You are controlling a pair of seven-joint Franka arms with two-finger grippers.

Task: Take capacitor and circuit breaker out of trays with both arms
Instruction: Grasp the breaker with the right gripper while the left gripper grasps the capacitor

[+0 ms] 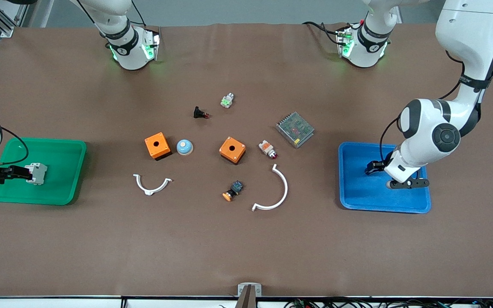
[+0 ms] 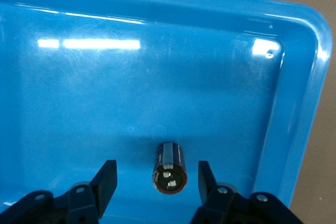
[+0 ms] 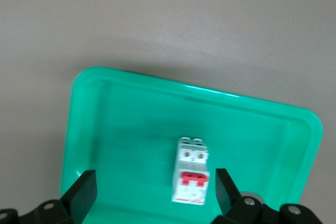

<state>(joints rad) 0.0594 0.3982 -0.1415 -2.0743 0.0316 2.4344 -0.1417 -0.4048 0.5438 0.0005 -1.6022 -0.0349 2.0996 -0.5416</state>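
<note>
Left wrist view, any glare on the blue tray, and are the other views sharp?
Left wrist view: bright ceiling-light streaks glare on the blue tray, and the capacitor is sharp. Right wrist view: the circuit breaker and green tray look slightly soft. Front view: evenly lit, with soft shadows.

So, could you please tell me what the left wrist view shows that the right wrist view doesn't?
Only the left wrist view shows the capacitor lying in the blue tray, between the left claw's parted fingers, not yet gripped. Only the right wrist view shows the circuit breaker in the green tray, with the open right claw straddling it. Both share a tray holding one part, with brown table outside it.
</note>
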